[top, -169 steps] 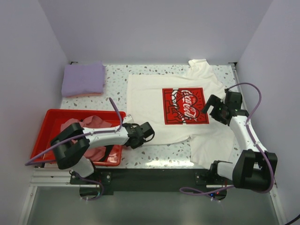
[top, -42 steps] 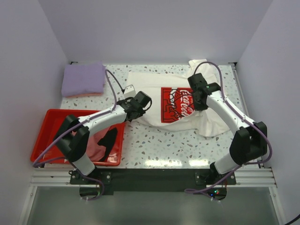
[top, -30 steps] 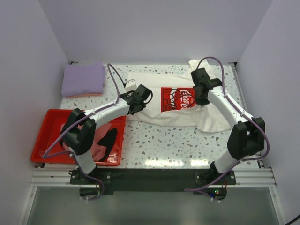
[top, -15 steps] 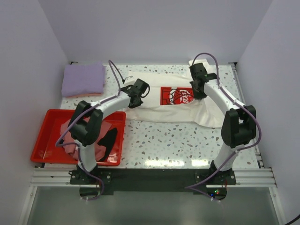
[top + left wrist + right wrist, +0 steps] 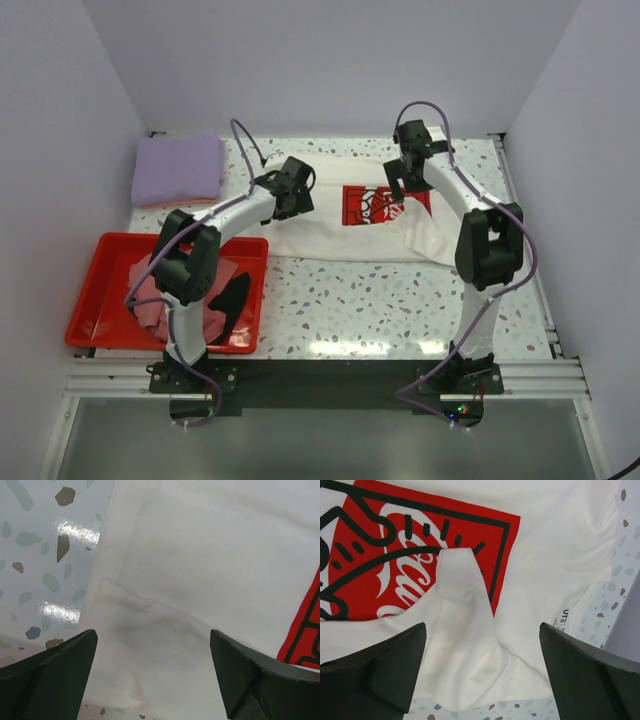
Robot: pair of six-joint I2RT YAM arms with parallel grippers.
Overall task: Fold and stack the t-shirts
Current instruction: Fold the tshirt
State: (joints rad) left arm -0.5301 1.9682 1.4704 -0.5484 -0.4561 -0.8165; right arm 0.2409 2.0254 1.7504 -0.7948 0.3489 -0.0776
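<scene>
A cream-white t-shirt (image 5: 340,225) with a red chest print (image 5: 375,203) lies folded over on itself at the back middle of the table. My left gripper (image 5: 296,192) hangs open over its left edge, and the left wrist view shows plain white cloth (image 5: 200,570) lying flat below the spread fingers (image 5: 55,675). My right gripper (image 5: 398,180) is open above the print, where a small peak of white cloth (image 5: 457,575) stands on the red print (image 5: 385,555) between the fingers (image 5: 590,670), untouched. A folded lavender t-shirt (image 5: 178,168) lies at the back left.
At the front left a red tray (image 5: 85,310) holds a pink t-shirt (image 5: 150,300) and a black one (image 5: 235,295). White walls close in the back and both sides. Speckled tabletop (image 5: 380,300) lies in front of the shirt.
Both grippers carried the white shirt's near edge toward the back, folding it over, then opened and let go. The released cloth now lies on the shirt.
</scene>
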